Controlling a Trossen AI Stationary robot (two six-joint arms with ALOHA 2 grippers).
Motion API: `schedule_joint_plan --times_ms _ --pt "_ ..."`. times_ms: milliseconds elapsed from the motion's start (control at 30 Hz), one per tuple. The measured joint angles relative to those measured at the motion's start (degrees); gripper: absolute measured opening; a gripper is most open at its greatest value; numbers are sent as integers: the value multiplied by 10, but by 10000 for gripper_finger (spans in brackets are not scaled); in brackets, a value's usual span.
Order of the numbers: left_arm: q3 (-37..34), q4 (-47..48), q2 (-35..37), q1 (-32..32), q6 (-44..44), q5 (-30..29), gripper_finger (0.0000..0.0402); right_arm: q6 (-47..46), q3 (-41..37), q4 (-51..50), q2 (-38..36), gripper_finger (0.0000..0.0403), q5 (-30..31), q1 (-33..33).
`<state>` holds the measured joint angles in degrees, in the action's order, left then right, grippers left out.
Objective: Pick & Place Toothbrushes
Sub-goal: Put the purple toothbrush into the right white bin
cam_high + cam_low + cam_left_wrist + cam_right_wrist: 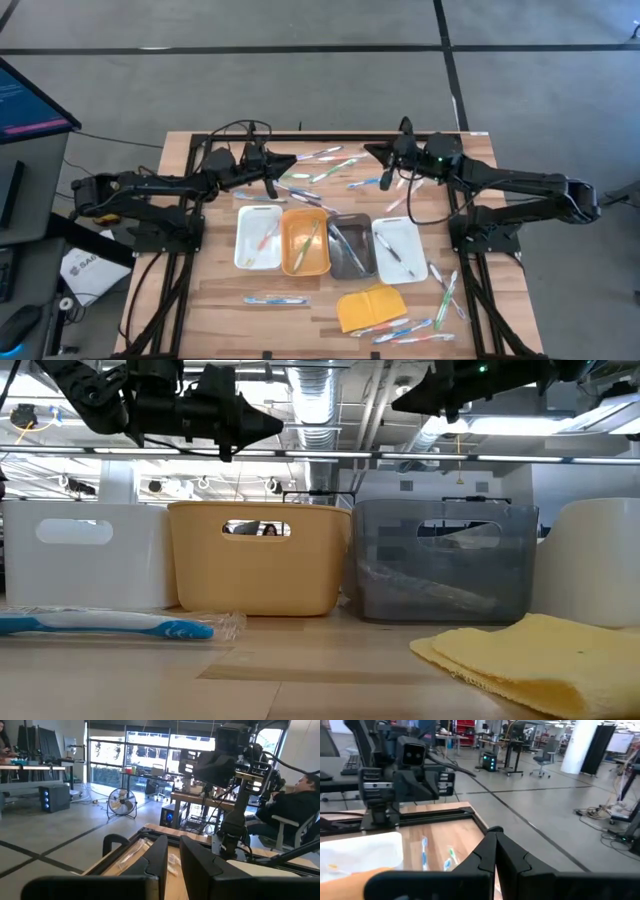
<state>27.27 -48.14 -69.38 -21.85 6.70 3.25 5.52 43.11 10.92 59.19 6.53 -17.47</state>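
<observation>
Several toothbrushes lie loose on the wooden table: a group at the far side (322, 165), one near the front left (276, 300) (105, 624), others at the front right (445, 290). More lie in the trays. My left gripper (292, 160) (173, 851) hovers level above the far-left toothbrushes, its fingers a narrow gap apart with nothing between them. My right gripper (370, 150) (495, 840) hovers level above the far middle, facing the left one, shut and holding nothing. In the low view both grippers (272, 425) (402, 404) hang well above the trays.
A row of trays stands mid-table: white (258, 238), orange (305, 243), grey (350, 246), white (400, 250). A yellow pad (368, 306) (535, 655) lies in front of them. Black frame rails run along the table's far and side edges (190, 150).
</observation>
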Motion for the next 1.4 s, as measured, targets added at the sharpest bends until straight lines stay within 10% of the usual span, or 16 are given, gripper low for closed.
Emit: schedule_joint_plan --times_ms 500,1400 --pt "12 -3 0 -11 45 58 44 -131 0 -92 1 0 10 -56" --pt "19 14 0 -13 43 61 44 -63 0 -88 1 0 8 -50"
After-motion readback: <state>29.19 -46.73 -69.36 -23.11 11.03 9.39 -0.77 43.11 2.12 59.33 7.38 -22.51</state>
